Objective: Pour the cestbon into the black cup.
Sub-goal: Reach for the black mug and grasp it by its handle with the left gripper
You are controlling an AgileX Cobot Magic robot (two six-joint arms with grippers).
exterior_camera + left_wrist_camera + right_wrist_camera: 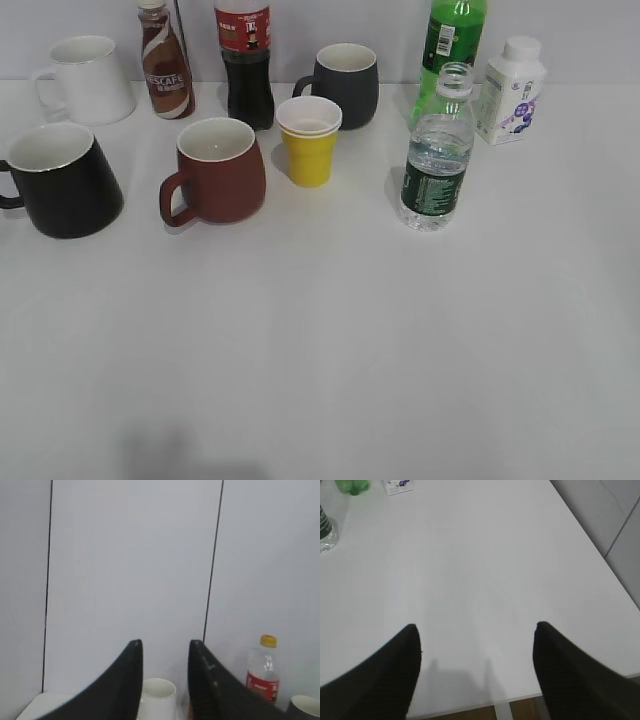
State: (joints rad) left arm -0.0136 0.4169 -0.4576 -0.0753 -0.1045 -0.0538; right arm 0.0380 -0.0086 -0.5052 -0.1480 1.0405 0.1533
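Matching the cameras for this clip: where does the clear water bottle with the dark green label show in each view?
Exterior view: the water bottle stands right of centre, cap off, in front of the green soda bottle.
Left wrist view: not in it.
Right wrist view: only its base shows at the upper left edge.
Shared landmark: the green soda bottle, behind it in both.

A white table (330, 350) stands against a pale panelled wall (130, 570).

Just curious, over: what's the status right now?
Left gripper open, right gripper open, both empty. Cestbon uncapped, upright, untouched. Black cup far left; brown mug between.
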